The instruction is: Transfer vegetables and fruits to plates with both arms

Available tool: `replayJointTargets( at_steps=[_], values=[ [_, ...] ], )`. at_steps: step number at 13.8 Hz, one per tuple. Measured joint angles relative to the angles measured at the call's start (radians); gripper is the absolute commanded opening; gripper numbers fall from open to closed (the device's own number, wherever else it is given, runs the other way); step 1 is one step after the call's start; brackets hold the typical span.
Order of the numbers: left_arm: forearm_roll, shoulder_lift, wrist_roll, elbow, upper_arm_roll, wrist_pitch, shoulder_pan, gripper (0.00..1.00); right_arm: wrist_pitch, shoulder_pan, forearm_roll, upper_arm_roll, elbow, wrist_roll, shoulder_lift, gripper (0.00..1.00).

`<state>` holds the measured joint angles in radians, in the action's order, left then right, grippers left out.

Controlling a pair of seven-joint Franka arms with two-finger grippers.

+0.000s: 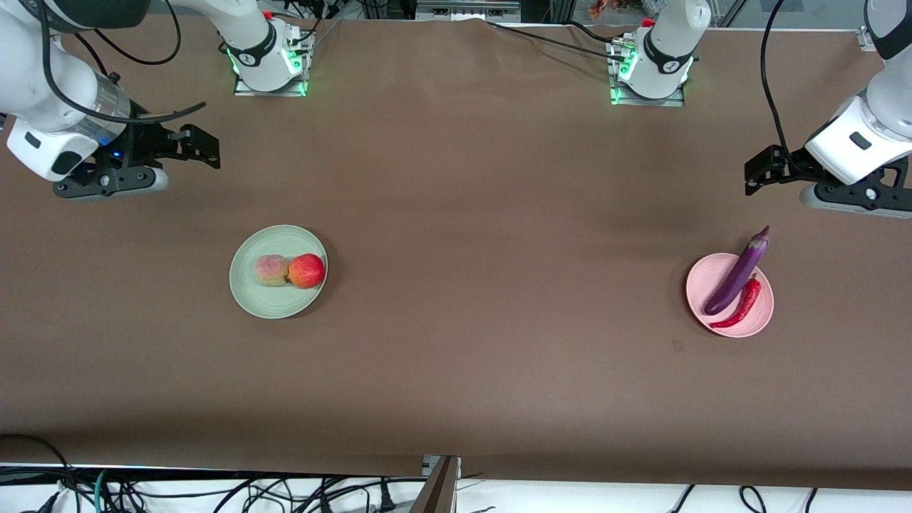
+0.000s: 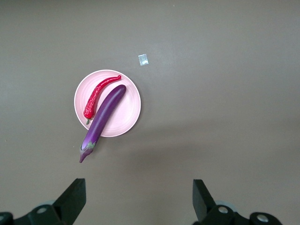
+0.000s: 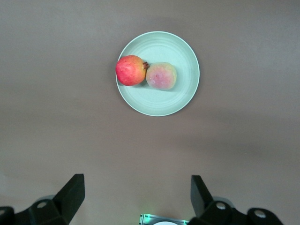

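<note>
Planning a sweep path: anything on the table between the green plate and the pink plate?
Nothing: the front view shows only bare brown tabletop between the green plate and the pink plate.

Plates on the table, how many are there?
2. The green plate holding the fruits sits toward the right arm's end; the pink plate holding the vegetables sits toward the left arm's end. None appear hidden.
</note>
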<state>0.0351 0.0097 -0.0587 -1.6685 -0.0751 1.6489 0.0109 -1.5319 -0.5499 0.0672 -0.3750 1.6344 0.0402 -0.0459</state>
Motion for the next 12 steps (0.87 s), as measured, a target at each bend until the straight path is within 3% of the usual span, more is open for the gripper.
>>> replayJointTargets(
  at_steps=[3,4,6,12],
  values=[
    [0.0,-0.001,0.0,0.003,0.0,-0.012,0.0,1.0,-0.002,0.336,-0.012,0.325,0.0,0.0,0.001,1.0],
    [0.0,-0.001,0.0,0.003,0.0,-0.015,0.0,1.0,-0.004,0.409,-0.023,0.395,0.0,0.0,0.002,1.0],
    [0.0,-0.001,0.0,0.003,0.0,-0.019,0.0,1.0,-0.009,0.452,-0.038,0.438,-0.001,0.0,0.005,1.0],
    [0.0,-0.001,0.0,0.004,0.0,-0.02,0.0,1.0,-0.014,0.453,-0.04,0.451,-0.011,0.0,0.006,1.0]
  ],
)
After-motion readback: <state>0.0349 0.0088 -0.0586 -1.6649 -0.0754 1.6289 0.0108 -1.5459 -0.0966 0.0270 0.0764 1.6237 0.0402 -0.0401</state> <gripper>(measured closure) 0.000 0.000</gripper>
